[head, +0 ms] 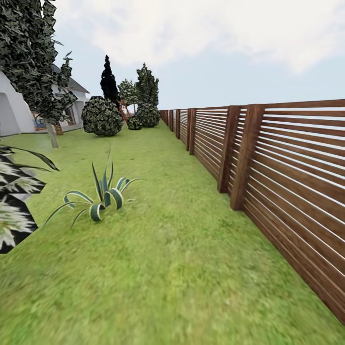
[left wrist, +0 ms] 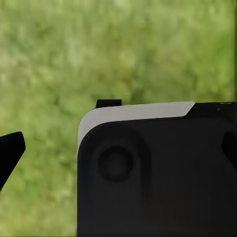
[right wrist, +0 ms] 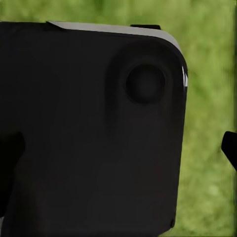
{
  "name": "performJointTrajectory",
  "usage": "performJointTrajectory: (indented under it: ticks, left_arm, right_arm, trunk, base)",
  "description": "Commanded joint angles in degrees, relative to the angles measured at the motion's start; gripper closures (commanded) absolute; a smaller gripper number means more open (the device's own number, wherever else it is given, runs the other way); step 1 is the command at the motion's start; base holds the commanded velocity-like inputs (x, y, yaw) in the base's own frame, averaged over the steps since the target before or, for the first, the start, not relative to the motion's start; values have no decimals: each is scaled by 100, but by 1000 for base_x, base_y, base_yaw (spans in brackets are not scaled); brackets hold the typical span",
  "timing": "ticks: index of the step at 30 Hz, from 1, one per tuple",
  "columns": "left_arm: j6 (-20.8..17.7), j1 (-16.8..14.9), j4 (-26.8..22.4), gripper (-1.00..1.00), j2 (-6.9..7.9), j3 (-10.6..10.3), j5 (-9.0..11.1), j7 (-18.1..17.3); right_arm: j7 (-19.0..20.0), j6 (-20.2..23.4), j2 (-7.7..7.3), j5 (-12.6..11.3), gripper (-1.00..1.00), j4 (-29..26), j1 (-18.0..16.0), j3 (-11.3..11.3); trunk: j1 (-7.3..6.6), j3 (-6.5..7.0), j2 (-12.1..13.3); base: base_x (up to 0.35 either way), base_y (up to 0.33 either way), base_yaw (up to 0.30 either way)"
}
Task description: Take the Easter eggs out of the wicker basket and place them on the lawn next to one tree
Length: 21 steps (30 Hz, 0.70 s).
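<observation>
Along the fence [head: 287, 177] we've got a wide open strip of lawn [head: 158, 268]; striped spiky plant [head: 103, 196] w/ dark foliage beyond it on the far side, pale-trunk tree [head: 50, 129] further off by the house [head: 14, 110]. Wrist cams: dark housings over blurred grass, finger state can't tell.

Fence [head: 287, 191] right of lawn [head: 167, 249]; tree [head: 48, 72] far left, possibly near house [head: 14, 110].

L claw [left wrist: 10, 153]: one dark fingertip shows beside black body. R claw [right wrist: 229, 148]: same; openness unclear.
</observation>
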<state>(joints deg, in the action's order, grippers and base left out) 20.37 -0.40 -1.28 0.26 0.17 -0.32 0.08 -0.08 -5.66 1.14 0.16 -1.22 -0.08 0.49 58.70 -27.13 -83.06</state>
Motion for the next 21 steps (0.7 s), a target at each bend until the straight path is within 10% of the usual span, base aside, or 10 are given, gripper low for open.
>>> performJointTrajectory:
  ticks: [1, 21]
  left_arm:
    - [20, -4, 5, -100, 0, 1, -4, 1]
    - [20, -4, 5, -100, 0, 1, -4, 1]
  right_arm:
    - [-1, -14, 0, 1, -100, -1, -1, 4]
    - [-1, -14, 0, 1, -100, -1, -1, 4]
  trunk:
    - [3, -5, -2]
    - [3, -5, -2]
  base:
    - [315, -78, 100]
    - [316, -13, 36]
